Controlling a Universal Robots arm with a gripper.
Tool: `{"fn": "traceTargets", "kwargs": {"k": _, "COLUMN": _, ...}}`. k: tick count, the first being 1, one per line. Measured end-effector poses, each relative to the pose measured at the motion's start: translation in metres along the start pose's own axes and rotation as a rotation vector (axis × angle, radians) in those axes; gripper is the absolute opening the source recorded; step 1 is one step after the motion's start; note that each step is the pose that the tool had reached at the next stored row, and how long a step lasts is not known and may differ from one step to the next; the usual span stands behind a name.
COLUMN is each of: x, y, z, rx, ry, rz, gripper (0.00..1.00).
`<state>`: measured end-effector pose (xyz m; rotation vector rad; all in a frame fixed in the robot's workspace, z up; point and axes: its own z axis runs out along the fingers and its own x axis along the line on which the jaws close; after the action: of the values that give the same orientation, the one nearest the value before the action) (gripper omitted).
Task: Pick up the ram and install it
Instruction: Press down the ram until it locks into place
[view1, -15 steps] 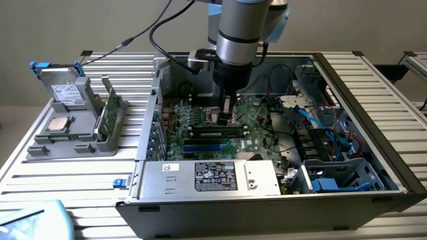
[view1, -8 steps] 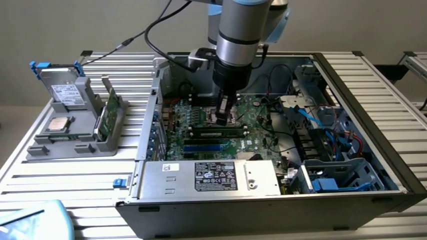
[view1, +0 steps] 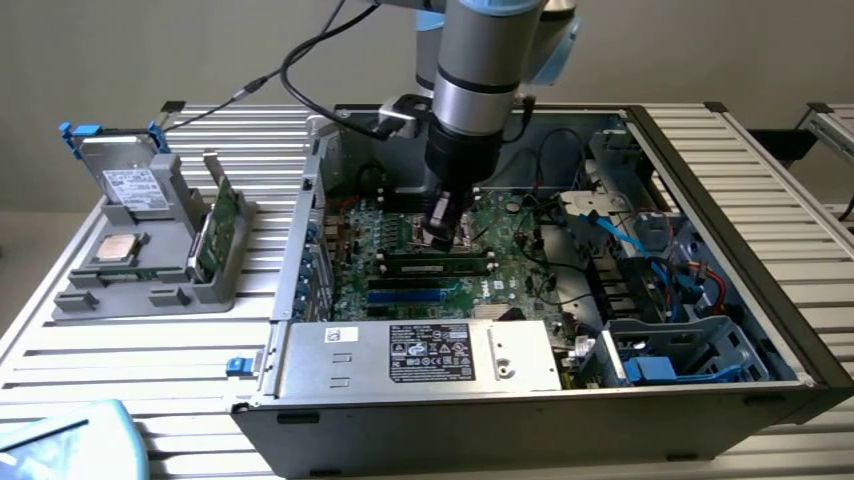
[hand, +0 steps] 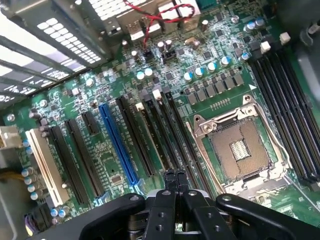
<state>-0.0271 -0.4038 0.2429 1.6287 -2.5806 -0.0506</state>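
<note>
The power supply (view1: 420, 355) is seen at the near edge of the open computer case (view1: 747, 330). Behind it, the ram (view1: 434, 266) is seated flat in a memory slot on the motherboard (hand: 100, 100). The gripper (view1: 442, 235) is positioned just above the ram, with its fingers (hand: 170, 182) closed together and nothing held. A grey parts holder (view1: 147, 250) stands on the table (view1: 134, 350) beside the case.
</note>
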Motion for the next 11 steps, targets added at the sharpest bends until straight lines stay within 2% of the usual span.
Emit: {"fn": "traceTargets", "kwargs": {"k": 11, "x": -0.0003, "y": -0.0004, "z": 0.0049, "rx": -0.0117, "ry": -0.0153, "rz": 0.200, "gripper": 0.11}}
